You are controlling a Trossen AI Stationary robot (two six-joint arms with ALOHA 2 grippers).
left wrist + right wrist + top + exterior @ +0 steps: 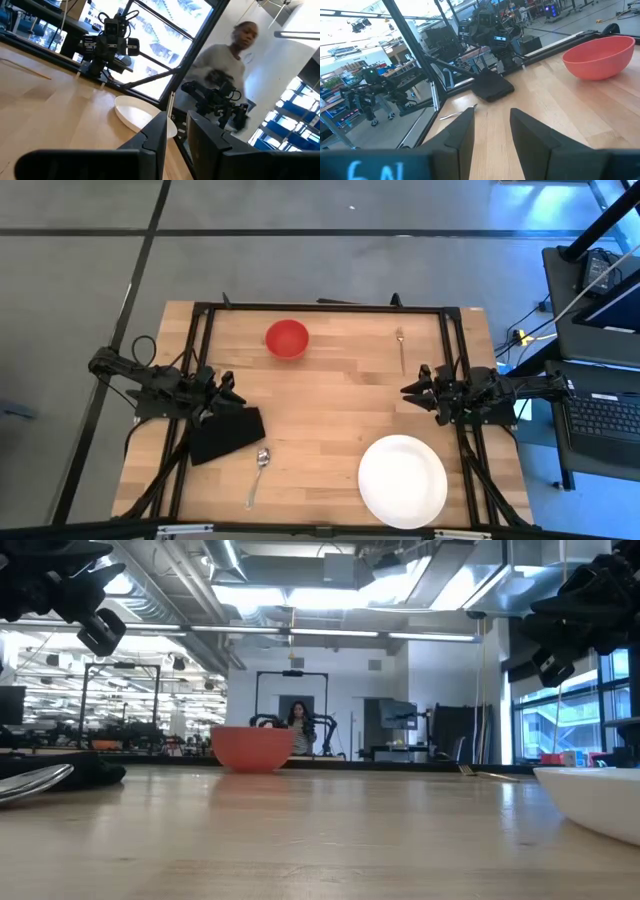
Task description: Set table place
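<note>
A round white plate (402,480) lies at the table's near right and shows in the left wrist view (137,114). A red bowl (287,338) stands upright at the far middle, also in the right wrist view (600,56). A silver spoon (259,472) lies near the front left, and a slim fork (400,346) at the far right. My left gripper (236,394) hovers at the left edge, open and empty, beside a black folded cloth (226,434). My right gripper (410,388) hovers at the right edge, open and empty.
The table's black metal frame (320,308) edges the light-wood top. A laptop and equipment stand beyond the right edge (600,380). A person (225,55) stands beyond the table in the left wrist view. Bare wood lies in the table's middle (330,410).
</note>
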